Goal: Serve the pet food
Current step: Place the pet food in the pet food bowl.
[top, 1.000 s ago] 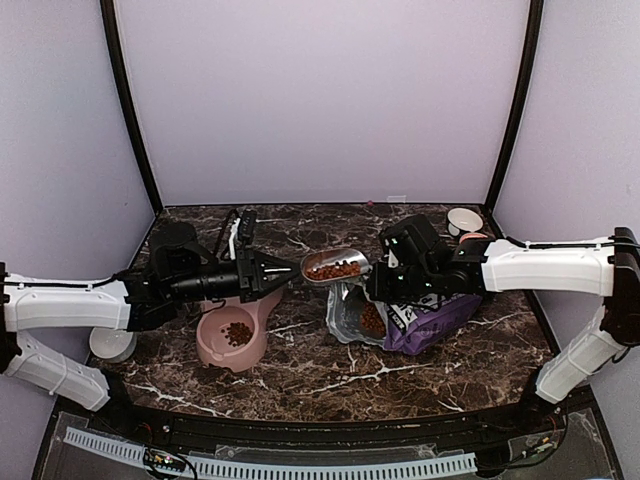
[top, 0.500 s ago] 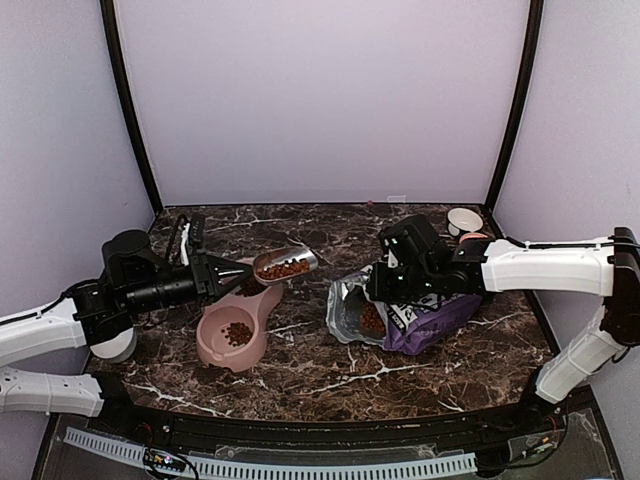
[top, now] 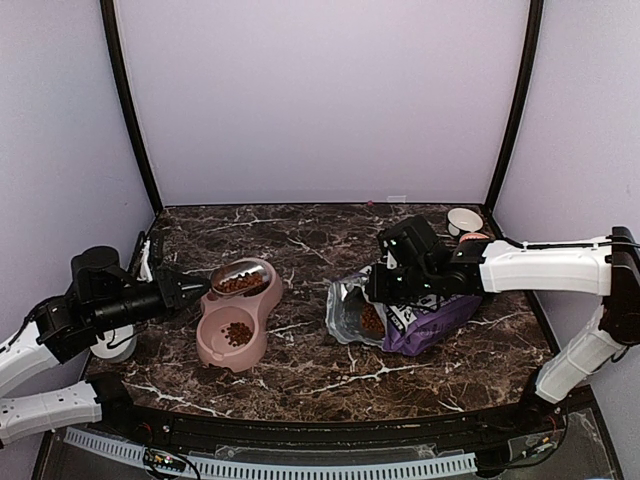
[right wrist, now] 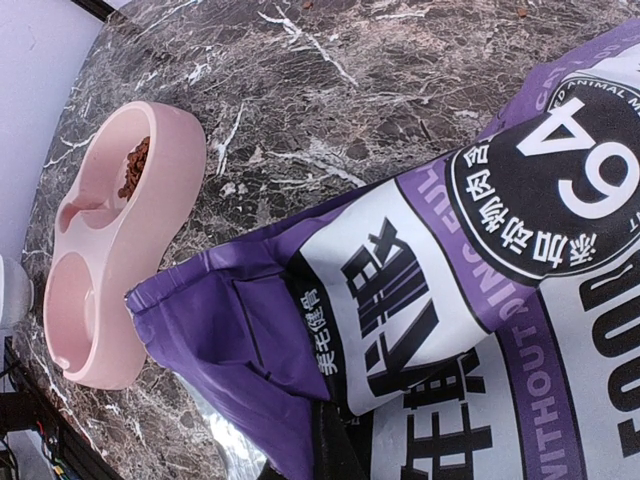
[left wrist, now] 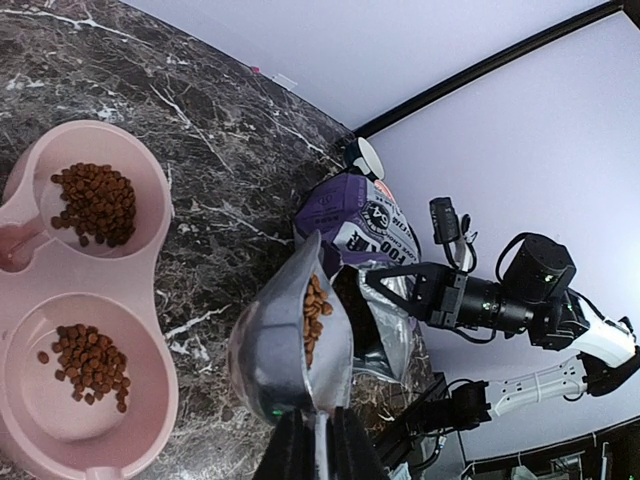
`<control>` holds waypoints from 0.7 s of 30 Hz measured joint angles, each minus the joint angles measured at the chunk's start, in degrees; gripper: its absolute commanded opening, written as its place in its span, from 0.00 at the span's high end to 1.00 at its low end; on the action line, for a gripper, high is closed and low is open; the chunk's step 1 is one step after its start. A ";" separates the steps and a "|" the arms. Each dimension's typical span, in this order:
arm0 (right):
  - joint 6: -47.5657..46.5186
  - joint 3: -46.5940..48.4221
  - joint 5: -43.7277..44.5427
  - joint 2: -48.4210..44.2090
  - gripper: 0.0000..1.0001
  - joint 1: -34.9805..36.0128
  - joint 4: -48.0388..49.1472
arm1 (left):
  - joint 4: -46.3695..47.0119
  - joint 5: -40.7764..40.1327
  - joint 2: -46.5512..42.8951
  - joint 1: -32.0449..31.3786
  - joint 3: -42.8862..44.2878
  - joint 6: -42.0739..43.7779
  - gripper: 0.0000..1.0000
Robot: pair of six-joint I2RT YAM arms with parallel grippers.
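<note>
The dark marble table is carrying everything, seen from above. On its right half the purple-and-white food bag is lying on its side, its mouth gaping toward 9 o'clock. My right gripper is pinching the bag's upper edge at that mouth, jaws fully closed on the foil. On my wrist camera my dark fingers are pressing on the printed face.

At 9 o'clock from the bag the pink double bowl is sitting with one compartment at 12 o'clock of the other. My left gripper is reaching in from 9 o'clock, jaws nearly closed on the thin handle of a metal scoop. The scoop is hanging over the far compartment. I cannot tell whether it is touching the rim.

The pet food is riding in the scoop as a small heap. More is lying in both bowl compartments and inside the bag's mouth.

A white cup is standing at 1 o'clock from the bag.
</note>
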 measured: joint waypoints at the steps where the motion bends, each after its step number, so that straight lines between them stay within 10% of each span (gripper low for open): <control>1: 0.00 -0.11 -0.02 0.00 1.00 0.00 0.13 | -1.42 -0.57 -0.81 0.07 0.00 0.04 1.00; 21: 0.00 -0.22 -0.26 0.11 1.00 0.00 0.42 | -21.88 -10.01 -14.05 0.22 0.55 -0.24 1.00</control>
